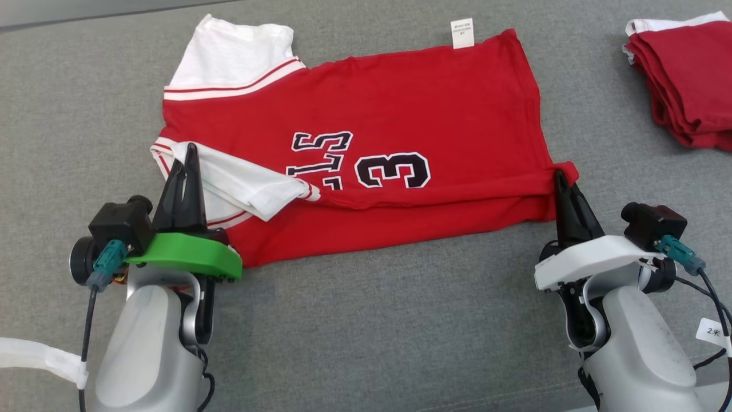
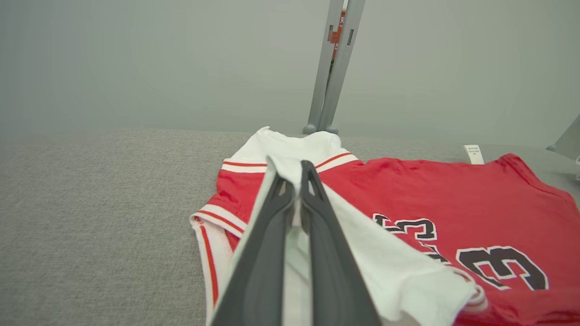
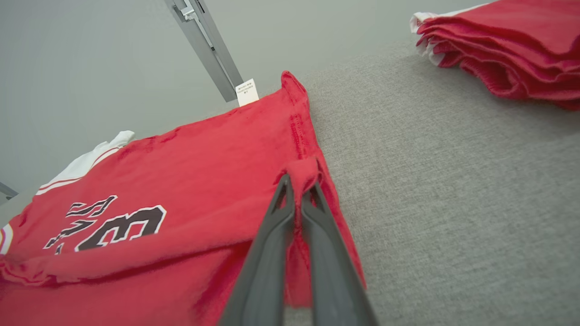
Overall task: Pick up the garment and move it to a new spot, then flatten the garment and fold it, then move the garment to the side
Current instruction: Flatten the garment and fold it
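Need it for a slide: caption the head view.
Left gripper and right gripper, both shut on the red jersey, hold its near edge folded over.

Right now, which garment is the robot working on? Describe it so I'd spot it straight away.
On the grey surface, look at the middle. The red jersey lies spread out there, its near edge pinched by the left claw and the right claw. Unlike the folded red stack at far right, it has white sleeves and a black number 3.

green-based left gripper [image 1: 191, 150]; white-based right gripper [image 1: 558, 175]
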You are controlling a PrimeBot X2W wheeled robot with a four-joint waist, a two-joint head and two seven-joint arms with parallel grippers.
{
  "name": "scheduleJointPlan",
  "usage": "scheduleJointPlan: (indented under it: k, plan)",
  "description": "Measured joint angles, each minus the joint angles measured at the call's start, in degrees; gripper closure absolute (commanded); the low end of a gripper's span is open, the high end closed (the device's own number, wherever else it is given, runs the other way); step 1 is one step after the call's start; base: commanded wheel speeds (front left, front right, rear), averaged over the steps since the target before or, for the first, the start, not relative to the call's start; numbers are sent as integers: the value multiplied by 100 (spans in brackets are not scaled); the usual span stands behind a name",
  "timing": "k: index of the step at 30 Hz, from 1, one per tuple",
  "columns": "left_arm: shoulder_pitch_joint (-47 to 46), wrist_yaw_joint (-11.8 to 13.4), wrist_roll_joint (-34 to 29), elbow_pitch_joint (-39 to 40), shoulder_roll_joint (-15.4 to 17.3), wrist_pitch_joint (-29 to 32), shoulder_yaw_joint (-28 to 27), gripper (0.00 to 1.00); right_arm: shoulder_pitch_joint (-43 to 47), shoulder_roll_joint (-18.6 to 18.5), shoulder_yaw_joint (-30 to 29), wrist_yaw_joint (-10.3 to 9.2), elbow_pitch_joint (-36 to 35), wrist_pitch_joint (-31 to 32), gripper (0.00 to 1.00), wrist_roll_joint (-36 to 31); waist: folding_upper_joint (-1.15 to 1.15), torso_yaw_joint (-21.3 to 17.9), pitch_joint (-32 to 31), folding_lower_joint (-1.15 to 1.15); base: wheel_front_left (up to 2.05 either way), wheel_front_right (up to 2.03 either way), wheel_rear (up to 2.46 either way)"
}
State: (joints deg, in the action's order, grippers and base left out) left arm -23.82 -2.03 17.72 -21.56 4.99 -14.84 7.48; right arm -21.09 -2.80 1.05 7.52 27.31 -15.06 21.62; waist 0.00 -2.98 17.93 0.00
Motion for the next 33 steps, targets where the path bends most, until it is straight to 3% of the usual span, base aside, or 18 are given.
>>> scheduleJointPlan:
  k: [2,3,4,5,6,7,14,20,27,33]
  plan:
    - [-108,-7,-30,-73,-13,-12,-51,100,-57,0,8,0,11,0,100,38,0,-35,93,0,0,0,0]
    - [-147,-4,-46,-74,-24,-11,-88,100,-71,1,9,0,5,0,85,52,0,-47,124,0,0,0,0]
    - [-192,-3,-70,-66,-37,-12,-151,100,-89,-1,21,0,-7,0,65,59,0,-61,159,0,0,0,0]
    - [-223,2,-76,-53,-48,-12,-201,83,-103,1,36,0,-54,0,15,103,0,-73,190,0,0,0,0]
    - [-236,5,-92,-21,-62,-12,-240,55,-116,0,42,0,-107,0,0,127,0,-81,210,0,0,0,0]
    - [-243,5,-124,53,-77,-13,-294,0,-140,-1,52,0,-174,0,0,142,0,-90,229,0,0,0,0]
    - [-203,-100,-224,463,-181,-21,-477,0,-62,-2,-33,0,-621,0,0,23,0,-85,142,0,0,0,0]
    - [427,-210,-74,698,-201,-29,-579,0,397,1,-67,0,-795,0,0,-188,0,-39,-148,0,0,0,0]
    - [1328,-242,235,276,-207,81,-680,0,937,-1,-336,0,-749,0,0,-436,0,85,-608,0,0,0,0]
    - [1592,-227,617,-215,-208,802,-644,0,1135,-1,-339,0,-526,0,0,-514,0,250,-938,0,0,0,0]
